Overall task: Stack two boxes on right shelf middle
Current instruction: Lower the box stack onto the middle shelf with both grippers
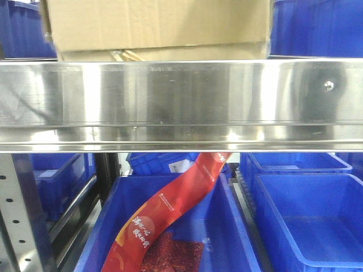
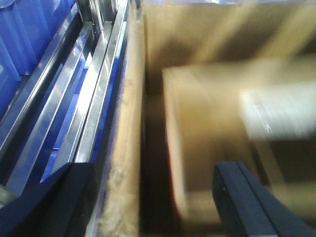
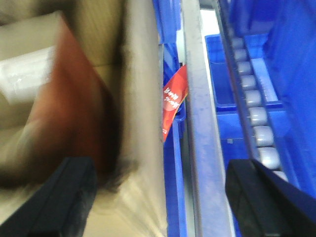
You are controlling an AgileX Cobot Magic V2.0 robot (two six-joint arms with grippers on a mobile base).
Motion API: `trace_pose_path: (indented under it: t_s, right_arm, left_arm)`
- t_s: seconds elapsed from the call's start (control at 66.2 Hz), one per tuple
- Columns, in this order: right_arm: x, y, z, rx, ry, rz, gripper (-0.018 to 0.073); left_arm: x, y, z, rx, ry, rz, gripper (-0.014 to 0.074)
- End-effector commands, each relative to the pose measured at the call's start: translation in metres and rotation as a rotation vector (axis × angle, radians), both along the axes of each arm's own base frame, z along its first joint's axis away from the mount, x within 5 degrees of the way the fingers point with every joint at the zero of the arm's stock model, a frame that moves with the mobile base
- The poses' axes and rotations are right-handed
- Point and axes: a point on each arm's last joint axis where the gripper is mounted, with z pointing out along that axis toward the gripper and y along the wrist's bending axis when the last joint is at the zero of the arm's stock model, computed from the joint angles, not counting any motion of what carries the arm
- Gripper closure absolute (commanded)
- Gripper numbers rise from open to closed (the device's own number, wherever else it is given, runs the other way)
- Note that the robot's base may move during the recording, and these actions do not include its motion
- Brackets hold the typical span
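step: box (image 1: 159, 25) on shelf (image 1: 181, 99) | hands: left (image 2: 148, 202), right (image 3: 158, 202) wide, empty | next: push box further in

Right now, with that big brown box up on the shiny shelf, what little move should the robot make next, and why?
Probably a short push of the box further onto the shelf. In the front view its lower front edge sits right at the shelf's lip, and in both wrist views the fingers stand apart on either side of cardboard. The wrist views are blurred, so contact is unclear.
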Motion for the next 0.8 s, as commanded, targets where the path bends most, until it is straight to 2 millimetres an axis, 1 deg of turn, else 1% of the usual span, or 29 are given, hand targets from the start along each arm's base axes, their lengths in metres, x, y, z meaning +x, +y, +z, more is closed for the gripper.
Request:
trace_pose_path:
  t_s: [0.0,0.03,0.06,0.076,0.136,0.166,0.181,0.212,0.227,0.242,0.257,0.272,0.287,0.333,0.408,0.514,0.59,0.695,0.71,0.756,0.786]
  right_arm:
    - [-0.011,-0.007,0.014,-0.025,-0.036,0.005,0.0131]
    - [-0.013,-0.007,0.016,-0.036,-0.035,0.012,0.0146]
    - [-0.015,-0.008,0.017,-0.041,-0.033,0.013,0.018]
    - [-0.016,-0.008,0.017,-0.043,-0.029,0.013,0.0197]
    - [-0.017,-0.009,0.018,-0.043,-0.034,0.015,0.0314]
    - [-0.018,-0.009,0.019,-0.043,-0.036,0.015,0.0399]
    - [-0.018,-0.009,0.019,-0.043,-0.036,0.015,0.0435]
    - [-0.018,-0.009,0.019,-0.042,-0.037,0.015,0.051]
    - [-0.019,-0.009,0.019,-0.043,-0.033,0.014,0.0565]
    - [-0.019,-0.009,0.019,-0.043,-0.032,0.014,0.0602]
    - [-0.02,-0.01,0.019,-0.043,-0.03,0.013,0.064]
    - [-0.02,-0.01,0.019,-0.044,-0.026,0.011,0.0677]
    - [-0.021,-0.01,0.02,-0.044,-0.026,0.011,0.0732]
    - [-0.021,-0.01,0.02,-0.045,-0.024,0.011,0.0718]
    - [-0.022,-0.011,0.021,-0.05,-0.03,0.016,0.0721]
    - [-0.024,-0.011,0.026,-0.138,-0.083,0.098,0.0721]
    - [-0.028,-0.011,0.027,-0.144,-0.135,0.121,0.0721]
    - [-0.038,-0.016,0.023,-0.128,-0.248,0.142,0.0721]
    - [-0.04,-0.017,0.021,-0.126,-0.264,0.143,0.0721]
    - [-0.047,-0.022,0.017,-0.114,-0.315,0.145,0.0721]
    - [-0.053,-0.027,0.012,-0.104,-0.334,0.138,0.0721]
  left_arm:
    - [-0.009,0.003,0.013,-0.014,-0.046,-0.008,0.0197]
    - [-0.013,0.003,0.016,-0.018,-0.055,-0.011,0.0206]
    - [-0.014,0.004,0.018,-0.022,-0.057,-0.01,0.0234]
    - [-0.016,0.003,0.019,-0.023,-0.06,-0.014,0.0261]
    - [-0.02,0.003,0.023,-0.028,-0.069,-0.019,0.0367]
    - [-0.021,0.003,0.024,-0.029,-0.073,-0.021,0.0433]
    - [-0.021,0.003,0.024,-0.029,-0.073,-0.023,0.0486]
    - [-0.022,0.003,0.025,-0.034,-0.075,-0.025,0.056]
    - [-0.022,0.002,0.025,-0.035,-0.075,-0.027,0.0597]
    - [-0.022,0.002,0.025,-0.037,-0.074,-0.029,0.0654]
    - [-0.022,0.002,0.025,-0.037,-0.074,-0.029,0.0691]
    - [-0.022,0.002,0.025,-0.03,-0.074,-0.032,0.0707]
    - [-0.022,0.002,0.025,-0.021,-0.073,-0.037,0.0705]
    - [-0.022,0.001,0.025,0.001,-0.074,-0.058,0.0703]
    - [-0.026,0.0,0.027,0.005,-0.066,-0.096,0.0704]
    - [-0.035,-0.006,0.032,-0.073,-0.069,-0.17,0.0691]
    - [-0.041,-0.009,0.032,-0.101,-0.085,-0.208,0.0689]
    - [-0.05,-0.012,0.023,-0.108,-0.11,-0.244,0.0689]
    - [-0.052,-0.012,0.017,-0.109,-0.106,-0.251,0.0689]
    - [-0.059,-0.009,0.016,-0.13,-0.138,-0.258,0.0689]
    - [-0.063,-0.008,0.008,-0.133,-0.144,-0.27,0.0689]
